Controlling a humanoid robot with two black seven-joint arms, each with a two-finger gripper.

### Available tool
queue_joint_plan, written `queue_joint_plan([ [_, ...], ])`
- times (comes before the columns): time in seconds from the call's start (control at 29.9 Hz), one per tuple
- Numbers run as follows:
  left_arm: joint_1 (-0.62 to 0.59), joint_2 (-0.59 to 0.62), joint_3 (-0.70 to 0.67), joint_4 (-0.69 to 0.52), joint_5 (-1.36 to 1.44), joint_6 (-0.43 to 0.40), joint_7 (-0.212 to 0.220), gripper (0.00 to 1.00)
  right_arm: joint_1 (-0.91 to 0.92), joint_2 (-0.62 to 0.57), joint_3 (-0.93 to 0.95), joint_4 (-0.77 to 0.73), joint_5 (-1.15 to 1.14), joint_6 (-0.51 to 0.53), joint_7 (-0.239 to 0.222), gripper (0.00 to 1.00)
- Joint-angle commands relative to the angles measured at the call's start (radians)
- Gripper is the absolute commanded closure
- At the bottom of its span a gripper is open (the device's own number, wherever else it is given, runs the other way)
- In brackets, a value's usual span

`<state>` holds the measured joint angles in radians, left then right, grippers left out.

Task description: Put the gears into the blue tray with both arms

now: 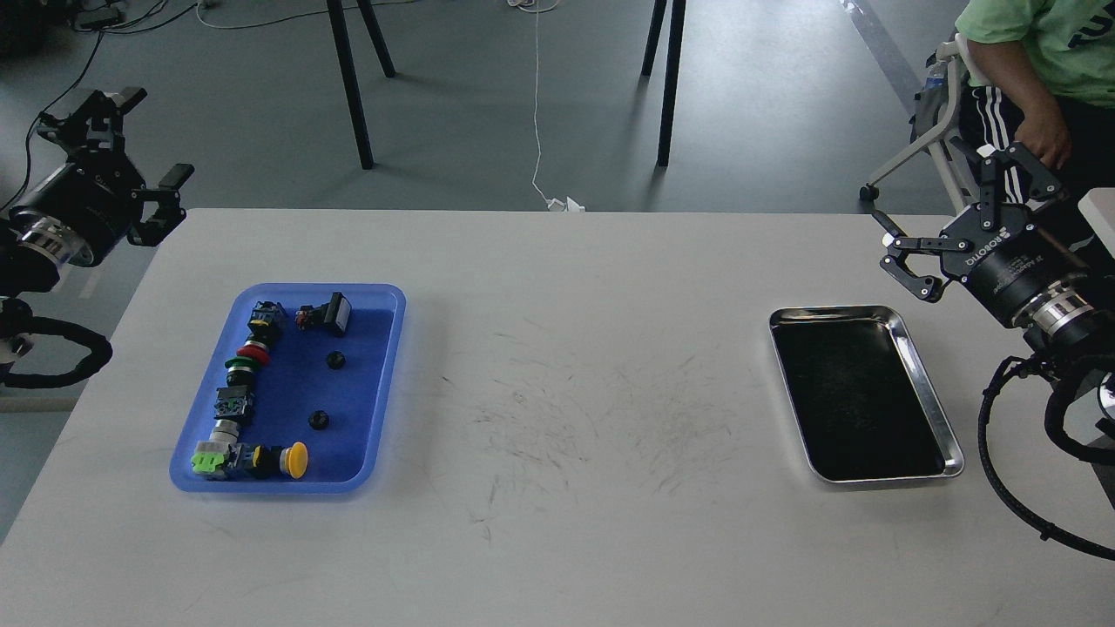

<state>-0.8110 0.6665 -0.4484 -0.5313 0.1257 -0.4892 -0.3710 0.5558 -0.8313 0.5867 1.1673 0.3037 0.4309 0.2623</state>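
The blue tray [383,383] lies on the left of the white table. Two small black gears rest inside it, one [335,359] toward the upper middle and the other [319,420] lower down. My left gripper [131,152] hovers off the table's far left corner, open and empty, well away from the tray. At the far right edge my right gripper [954,213] hangs open and empty, above and right of the steel tray.
A row of colourful push-button switches [246,392] fills the blue tray's left side. An empty steel tray [949,435] sits on the right. A seated person [1037,78] is behind my right arm. Table legs [353,87] stand beyond the far edge.
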Motion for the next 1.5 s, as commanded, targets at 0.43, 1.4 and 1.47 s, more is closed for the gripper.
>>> queue_joint_plan([
  [0.43,-0.004,-0.007,-0.059,0.112,-0.158,0.001,-0.118,0.02,-0.040,0.000,-0.004,0.002,-0.002,0.002,0.002,0.02],
  [1.4,-0.013,0.004,0.177,0.192,-0.041,0.001,-0.118,0.02,-0.051,0.014,-0.002,0.000,-0.003,-0.001,0.003,0.02],
  [1.47,-0.033,0.013,0.184,0.182,-0.003,0.001,-0.118,0.02,-0.050,0.020,-0.002,0.000,-0.003,-0.001,0.003,0.02],
])
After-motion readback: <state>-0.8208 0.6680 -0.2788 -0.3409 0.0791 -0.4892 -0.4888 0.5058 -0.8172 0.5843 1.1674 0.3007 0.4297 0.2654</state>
